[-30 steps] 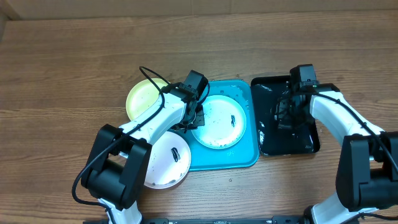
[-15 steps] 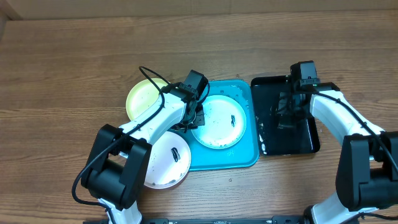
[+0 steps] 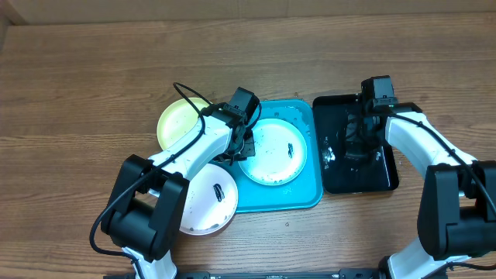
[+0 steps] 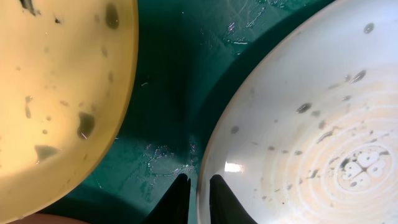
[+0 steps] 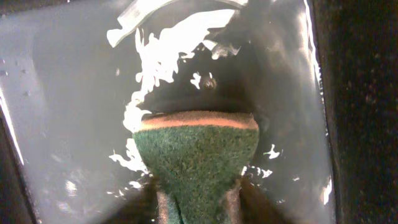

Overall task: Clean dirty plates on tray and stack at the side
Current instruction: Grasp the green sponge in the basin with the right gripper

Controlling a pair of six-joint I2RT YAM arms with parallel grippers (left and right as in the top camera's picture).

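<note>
On the wooden table (image 3: 93,77) sits the turquoise tray (image 3: 283,200). 1 white plate (image 3: 272,152) lies flat inside it, its centre flecked with dark smears. My left gripper (image 4: 199,200) is pinching that plate's left rim, with 1 finger over the inside, the other outside above the tray floor, and the jaws nearly together.

2 more plates rest off the tray's left side. The lime-green plate (image 3: 178,124) is near its far left corner. The white plate (image 3: 205,200) is just beside its near left corner and has a dark smear at its centre.

Just right of the tray sits a smaller black tray (image 3: 387,177) holding wet, glinting liquid. My right gripper (image 5: 198,208) is down inside it, clamped on a green-faced sponge (image 5: 196,152) whose far edge shows an orange layer.
</note>
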